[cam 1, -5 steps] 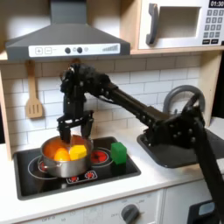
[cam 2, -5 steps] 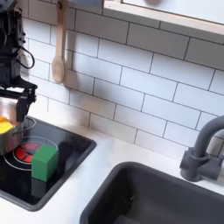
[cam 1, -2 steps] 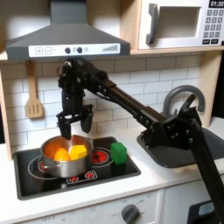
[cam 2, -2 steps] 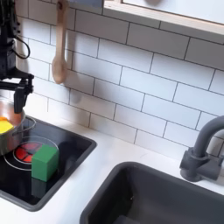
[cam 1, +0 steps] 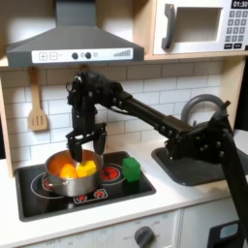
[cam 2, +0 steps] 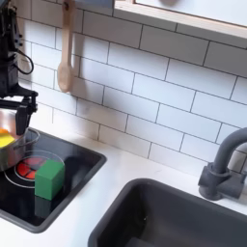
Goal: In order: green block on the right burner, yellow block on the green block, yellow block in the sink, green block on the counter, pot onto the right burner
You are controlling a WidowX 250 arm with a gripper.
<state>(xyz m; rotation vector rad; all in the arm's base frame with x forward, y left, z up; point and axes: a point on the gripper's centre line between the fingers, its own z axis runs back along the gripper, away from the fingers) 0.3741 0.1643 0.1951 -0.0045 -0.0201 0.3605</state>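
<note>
The steel pot (cam 1: 60, 181) stands on the burner at the first exterior view's left. Inside it lie the yellow block (cam 1: 87, 169) and a rounder orange piece (cam 1: 65, 170). The green block (cam 1: 131, 170) sits at the right edge of the other burner, just beside the pot and apart from it. My gripper (cam 1: 85, 145) hangs open right above the pot's rim, holding nothing. In the second exterior view the gripper (cam 2: 14, 107) and the pot (cam 2: 10, 150) are cut by the left edge, and the green block (cam 2: 49, 178) stands at the edge of the red burner ring.
The black cooktop (cam 1: 116, 194) is set in the off-white counter (cam 2: 106, 183). The dark grey sink (cam 2: 183, 217) with its arched faucet (cam 2: 224, 162) lies beside it. A wooden spoon (cam 2: 64, 56) hangs on the tiled wall, and a range hood (cam 1: 73, 39) is overhead.
The open gripper rose a little over the pot, then came back down towards the rim. The pot and both blocks stayed put.
</note>
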